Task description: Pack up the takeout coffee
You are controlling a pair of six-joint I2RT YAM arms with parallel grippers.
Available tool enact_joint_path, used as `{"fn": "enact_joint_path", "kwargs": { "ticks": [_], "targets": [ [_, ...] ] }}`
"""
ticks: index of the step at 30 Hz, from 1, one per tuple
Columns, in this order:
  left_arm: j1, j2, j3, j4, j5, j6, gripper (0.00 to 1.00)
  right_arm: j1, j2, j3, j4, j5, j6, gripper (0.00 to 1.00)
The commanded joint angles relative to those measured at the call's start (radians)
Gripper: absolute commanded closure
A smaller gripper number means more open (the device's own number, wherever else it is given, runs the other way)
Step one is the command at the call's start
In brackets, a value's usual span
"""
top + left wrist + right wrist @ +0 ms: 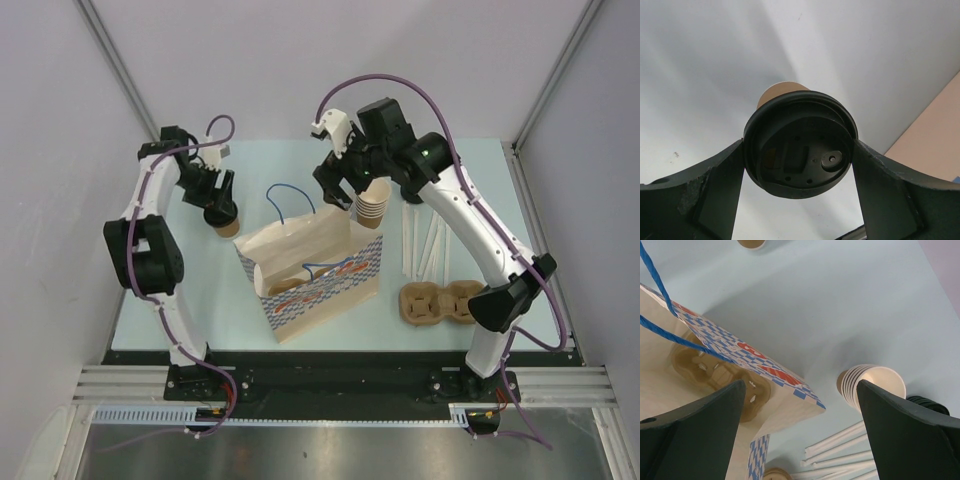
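The takeout coffee [226,222] is a tan paper cup with a black lid, at the back left of the table. My left gripper [217,203] is shut on it. In the left wrist view the fingers [722,185] press both sides of the lid [800,150]. I cannot tell whether the cup is lifted off the table. The paper bag [310,270] with a blue check pattern and blue cord handles stands open mid-table. My right gripper [340,188] is open and empty, above the bag's far right corner [790,395], beside the stack of lidless cups [372,207].
A moulded cup carrier [720,375] lies inside the bag. A second carrier [440,303] sits on the table at the right front. Several white straws [425,245] lie behind it. The lidless cup stack [875,382] has a dark ribbed object [925,402] behind it.
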Motion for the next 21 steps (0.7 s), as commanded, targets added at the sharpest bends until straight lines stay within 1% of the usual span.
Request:
{"fn": "enact_joint_path", "kwargs": {
  "ticks": [1,6,8,9,12,18,19,20,21],
  "targets": [
    [0.007,0.007,-0.043,0.065,-0.004,0.014,0.43,-0.004,-0.068,-0.024,0.073,0.027,0.047,0.01],
    [0.005,0.018,-0.074,0.099,-0.023,0.005,0.40,-0.004,-0.077,-0.030,0.081,0.038,0.047,0.01],
    [0.004,0.016,-0.081,0.106,-0.027,-0.001,0.36,-0.004,-0.079,-0.032,0.080,0.044,0.042,0.01],
    [0.005,0.013,-0.086,0.115,-0.030,-0.006,0.31,-0.004,-0.079,-0.033,0.080,0.045,0.039,0.01],
    [0.005,0.008,-0.097,0.125,-0.043,-0.007,0.26,-0.004,-0.080,-0.032,0.080,0.048,0.036,0.01],
    [0.005,0.010,-0.103,0.128,-0.047,-0.011,0.19,-0.004,-0.082,-0.035,0.080,0.051,0.028,0.01],
    [0.004,0.011,-0.101,0.128,-0.049,-0.017,0.15,-0.006,-0.082,-0.036,0.080,0.050,0.030,0.01],
    [0.005,0.013,-0.101,0.126,-0.050,-0.018,0.14,-0.006,-0.080,-0.033,0.080,0.050,0.030,0.01],
    [0.004,0.013,-0.100,0.126,-0.052,-0.020,0.10,-0.006,-0.080,-0.033,0.080,0.048,0.028,0.01]
  ]
}}
